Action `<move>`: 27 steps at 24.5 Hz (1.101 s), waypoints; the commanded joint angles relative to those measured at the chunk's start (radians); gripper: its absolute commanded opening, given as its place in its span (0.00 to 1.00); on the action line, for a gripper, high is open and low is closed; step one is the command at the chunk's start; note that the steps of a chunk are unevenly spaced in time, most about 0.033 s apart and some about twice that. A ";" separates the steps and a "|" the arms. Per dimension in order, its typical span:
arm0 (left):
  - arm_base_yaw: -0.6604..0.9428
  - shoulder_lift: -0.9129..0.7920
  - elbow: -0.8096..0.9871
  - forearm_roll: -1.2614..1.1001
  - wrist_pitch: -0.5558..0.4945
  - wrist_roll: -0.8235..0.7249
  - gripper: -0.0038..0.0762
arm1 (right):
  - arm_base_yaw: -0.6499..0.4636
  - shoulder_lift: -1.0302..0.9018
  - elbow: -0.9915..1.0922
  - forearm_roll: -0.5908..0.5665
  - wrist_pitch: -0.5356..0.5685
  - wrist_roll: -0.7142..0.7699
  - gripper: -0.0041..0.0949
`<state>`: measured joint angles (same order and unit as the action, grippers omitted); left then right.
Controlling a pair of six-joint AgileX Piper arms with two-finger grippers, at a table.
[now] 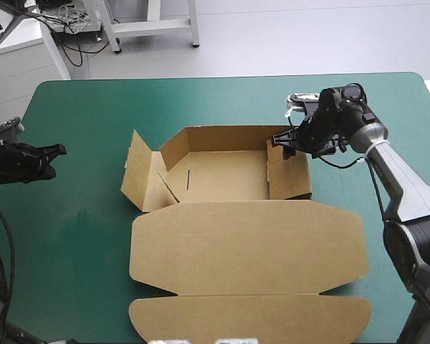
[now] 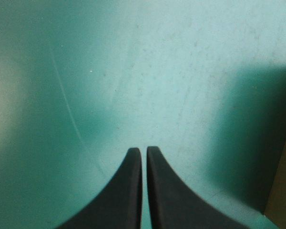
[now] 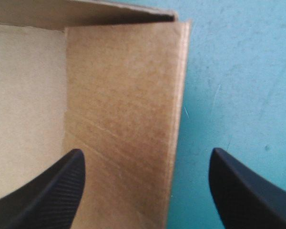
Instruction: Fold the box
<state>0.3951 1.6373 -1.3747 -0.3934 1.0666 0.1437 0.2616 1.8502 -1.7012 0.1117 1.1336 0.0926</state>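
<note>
Box (image 1: 247, 244) is lying mid-table for you as an open tray, its lid spreading flat toward the near edge. Your left gripper (image 1: 57, 150) is hanging over bare teal-green cover (image 1: 79, 236) near the left edge, fingers pressed together. Your right gripper (image 3: 146, 151) is straddling the tray's right wall, fingers spread wide.

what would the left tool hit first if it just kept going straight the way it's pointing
The left tool, shut, has bare teal-green cover ahead; whether the first thing in its line is the covered tabletop itself or the box's raised left flap can't be told, since depth is unclear.
</note>
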 commanded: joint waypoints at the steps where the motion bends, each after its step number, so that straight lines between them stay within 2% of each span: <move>1: 0.004 -0.046 -0.024 -0.029 -0.019 -0.005 0.07 | -0.008 -0.051 -0.136 -0.004 0.077 -0.009 0.84; 2: 0.004 -0.046 -0.024 -0.029 -0.019 -0.005 0.07 | -0.008 -0.054 -0.193 -0.017 0.122 -0.009 0.84; 5: 0.004 -0.046 -0.024 -0.029 -0.021 -0.005 0.07 | -0.008 -0.097 -0.211 -0.021 0.121 0.032 0.84; 9: 0.004 -0.046 -0.024 -0.029 -0.023 -0.009 0.07 | 0.012 -0.199 -0.071 -0.016 0.121 0.071 0.84; 12: 0.004 -0.046 -0.024 -0.032 -0.023 -0.009 0.07 | 0.054 -0.237 0.049 -0.074 0.079 0.095 0.83; 22: 0.004 -0.046 -0.024 -0.035 -0.019 -0.009 0.07 | 0.063 -0.136 0.063 -0.125 -0.014 0.140 0.83; 27: 0.004 -0.046 -0.024 -0.057 -0.021 -0.009 0.07 | 0.063 -0.080 0.063 -0.125 -0.014 0.140 0.82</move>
<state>0.3951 1.6373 -1.3747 -0.3982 1.0655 0.1402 0.3264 1.7891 -1.6142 0.0000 1.1406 0.2322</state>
